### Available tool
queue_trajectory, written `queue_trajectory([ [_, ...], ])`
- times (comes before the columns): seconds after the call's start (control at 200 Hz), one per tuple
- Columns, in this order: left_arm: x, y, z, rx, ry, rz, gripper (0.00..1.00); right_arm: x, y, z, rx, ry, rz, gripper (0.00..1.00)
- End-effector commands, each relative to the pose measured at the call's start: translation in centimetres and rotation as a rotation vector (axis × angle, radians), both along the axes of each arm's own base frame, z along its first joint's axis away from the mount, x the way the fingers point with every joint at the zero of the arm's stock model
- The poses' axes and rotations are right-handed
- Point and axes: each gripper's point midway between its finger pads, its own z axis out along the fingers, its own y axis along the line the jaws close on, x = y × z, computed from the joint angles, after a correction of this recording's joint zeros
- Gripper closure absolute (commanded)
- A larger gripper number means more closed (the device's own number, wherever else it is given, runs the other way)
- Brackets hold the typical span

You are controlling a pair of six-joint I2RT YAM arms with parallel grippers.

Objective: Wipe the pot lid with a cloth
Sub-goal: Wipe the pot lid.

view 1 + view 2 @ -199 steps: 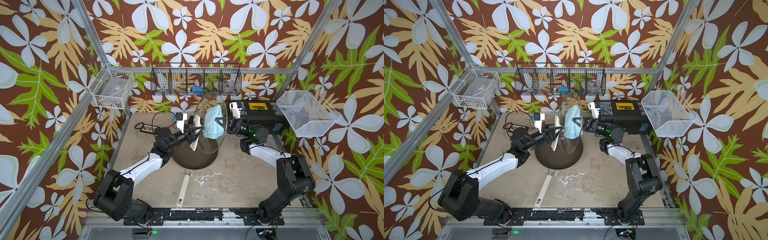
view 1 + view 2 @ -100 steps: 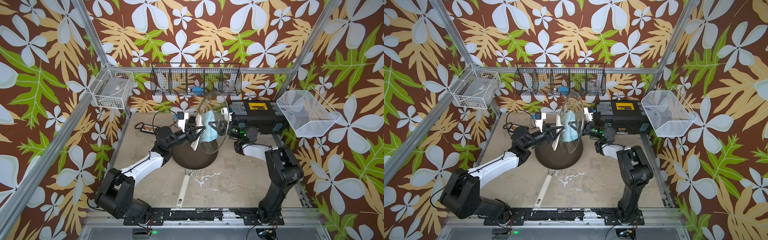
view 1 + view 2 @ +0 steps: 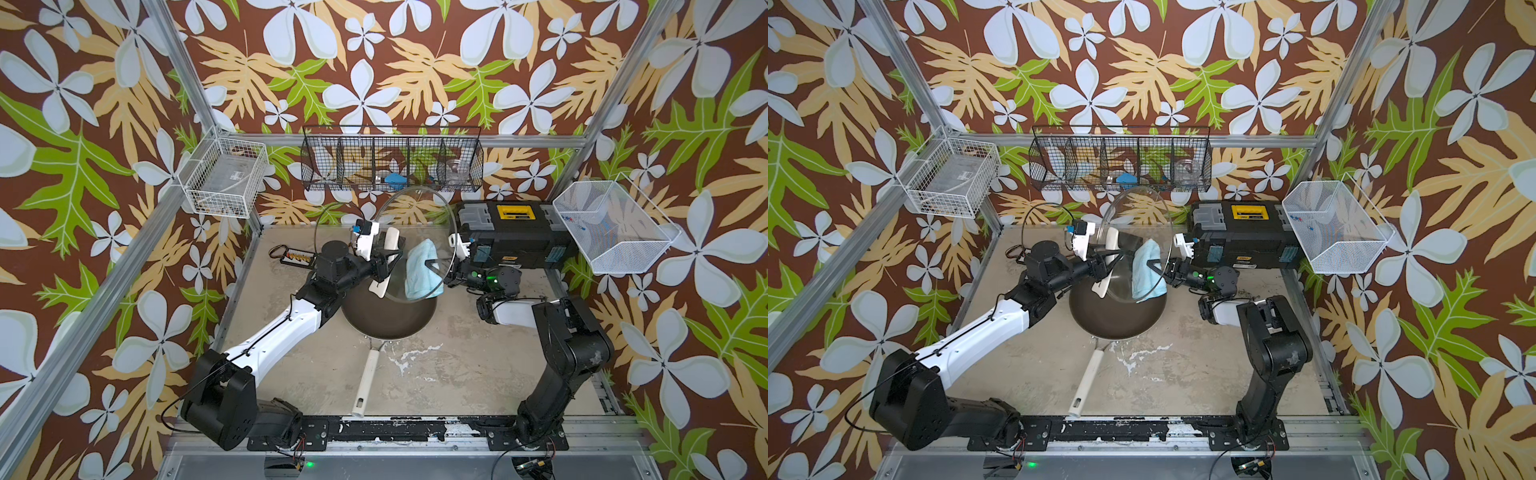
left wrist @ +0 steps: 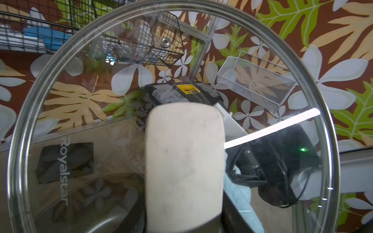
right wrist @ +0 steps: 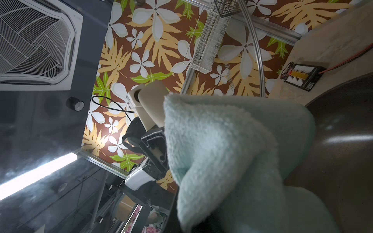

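Arms reach inward: left pincer [image 3: 387, 261] clamps the upright glass pot lid [image 3: 415, 204] by its handle; right pincer [image 3: 434, 266] pinches fluffy cloth [image 3: 420, 272] against it.

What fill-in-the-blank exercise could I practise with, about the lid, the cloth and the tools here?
1. The left tool grips the pot lid by its cream ____.
2. The right tool holds the light ____ cloth.
3. The black toolbox bears a ____ label on top.
Missing words: handle; blue; yellow.
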Motion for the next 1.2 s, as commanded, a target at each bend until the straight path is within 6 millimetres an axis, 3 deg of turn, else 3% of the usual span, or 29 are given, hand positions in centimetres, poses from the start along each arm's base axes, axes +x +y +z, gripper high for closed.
queue_trajectory([
  [0.0,1.2,1.5,2.0,0.062,-0.109,0.099,1.0,-1.1,-0.5,0.6,-0.034,-0.138,-0.004,1.0],
  [0.215,2.6,3.3,1.1,0.17,-0.062,0.22,1.0,0.1,-0.9,-1.9,-0.206,-0.119,-0.051,1.0],
  [0.385,3.1,4.0,1.5,0.211,-0.068,0.262,1.0,1.7,-1.9,-5.0,-0.51,-0.129,-0.121,1.0],
  [0.731,3.3,4.3,2.0,0.236,-0.069,0.279,1.0,2.6,-5.8,-5.9,-0.684,-0.13,-0.231,1.0],
  [0.871,3.5,4.5,1.7,0.262,-0.055,0.292,1.0,2.2,-6.7,-4.4,-0.754,-0.205,-0.279,1.0],
  [1.041,4.1,4.2,0.9,0.286,-0.019,0.285,1.0,1.0,-7.4,-0.3,-0.79,-0.365,-0.347,1.0],
  [1.196,4.3,3.4,0.3,0.279,0.02,0.251,1.0,-0.8,-6.9,2.0,-0.861,-0.532,-0.377,1.0],
])
